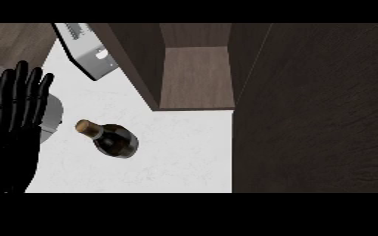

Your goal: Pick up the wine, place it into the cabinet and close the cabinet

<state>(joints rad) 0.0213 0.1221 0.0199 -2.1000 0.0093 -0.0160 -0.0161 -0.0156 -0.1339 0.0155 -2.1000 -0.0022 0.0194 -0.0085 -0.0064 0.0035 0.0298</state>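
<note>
When I checked the head view, nothing of the job looked done. The wine [114, 141] sat on the white tabletop [177, 155], out in front of the open cabinet [137, 62] and off toward its left side, well apart from the opening and untouched by either hand. Its corked neck pointed to the left; looking so steeply down, I could not tell for certain whether it stood upright or leaned. The cabinet's shelf [196, 75] showed as bare wood, and the broad dark panel [306, 110] on the cabinet's right I took for its door, swung open. So the pick-up, the placing and the closing were all left to do, as I judged it. My left hand [16, 135] rested at the view's left edge, further from the cabinet than the wine, with its fingers [26, 87] straight, spread and pointing up, holding nothing and clear of the bottle. A grey round thing [52, 114] lay just beside that hand, partly hidden behind it. A pale appliance [92, 55] stood against the cabinet's left wall. My right hand did not show at all.
</note>
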